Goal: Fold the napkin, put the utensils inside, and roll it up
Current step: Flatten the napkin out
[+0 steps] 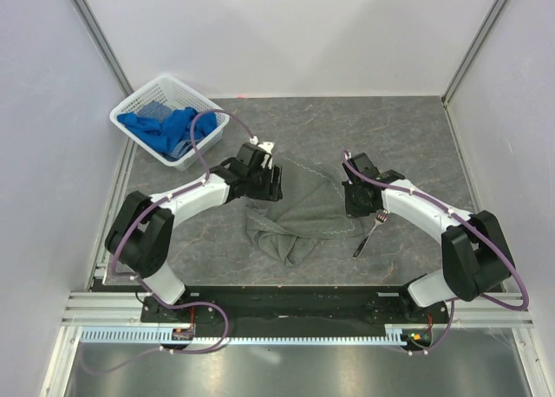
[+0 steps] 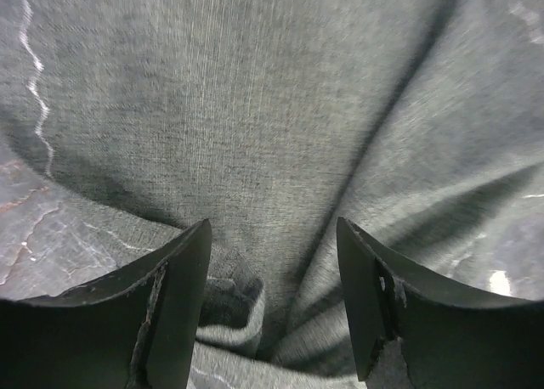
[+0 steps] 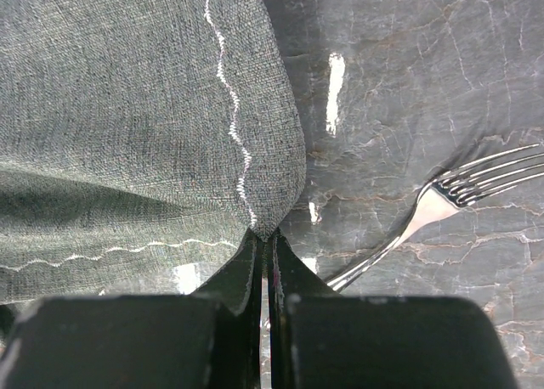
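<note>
The dark grey napkin (image 1: 299, 215) lies crumpled in the middle of the table between both arms. My left gripper (image 1: 264, 182) is open at its left far edge, its jaws apart over rumpled cloth (image 2: 280, 151), holding nothing. My right gripper (image 1: 357, 202) is shut on a hemmed corner of the napkin (image 3: 270, 223) at its right side. The silver fork (image 1: 368, 234) lies on the table just right of the napkin, below my right gripper; its tines and handle show in the right wrist view (image 3: 442, 204).
A white basket (image 1: 139, 102) with bright blue cloths (image 1: 173, 128) stands at the back left. White walls close in the table on three sides. The arm bases sit on a black rail (image 1: 295, 303) at the near edge.
</note>
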You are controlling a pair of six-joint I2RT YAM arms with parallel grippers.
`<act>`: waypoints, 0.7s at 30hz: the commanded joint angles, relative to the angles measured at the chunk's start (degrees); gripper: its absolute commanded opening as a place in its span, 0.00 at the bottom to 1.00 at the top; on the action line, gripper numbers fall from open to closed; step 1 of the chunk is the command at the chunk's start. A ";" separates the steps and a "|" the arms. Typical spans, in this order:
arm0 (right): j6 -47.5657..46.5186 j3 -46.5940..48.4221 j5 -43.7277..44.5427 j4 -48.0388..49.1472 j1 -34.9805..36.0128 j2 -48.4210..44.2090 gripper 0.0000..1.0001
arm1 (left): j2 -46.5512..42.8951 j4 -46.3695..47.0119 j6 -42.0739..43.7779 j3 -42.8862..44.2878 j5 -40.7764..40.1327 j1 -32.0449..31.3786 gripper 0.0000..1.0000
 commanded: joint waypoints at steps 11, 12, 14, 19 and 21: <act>-0.06 -0.28 -1.91 2.68 0.04 1.75 0.00 | 3.25 -6.29 3.70 0.42 -14.26 -5.19 0.65; -0.06 -0.37 -1.83 2.68 0.04 1.84 0.00 | 3.52 -6.72 3.44 0.24 -15.14 -5.20 0.63; -0.24 -0.19 -1.74 2.77 0.04 1.93 0.00 | 3.87 -7.60 3.18 -0.11 -16.20 -5.20 0.58; -0.15 -0.11 -1.47 2.68 0.04 2.19 0.00 | 3.17 -9.80 1.77 -1.52 -19.89 -5.29 0.52; -0.24 -0.02 -1.47 2.77 0.04 2.63 0.00 | 2.29 -9.80 1.25 -2.66 -21.38 -5.37 0.52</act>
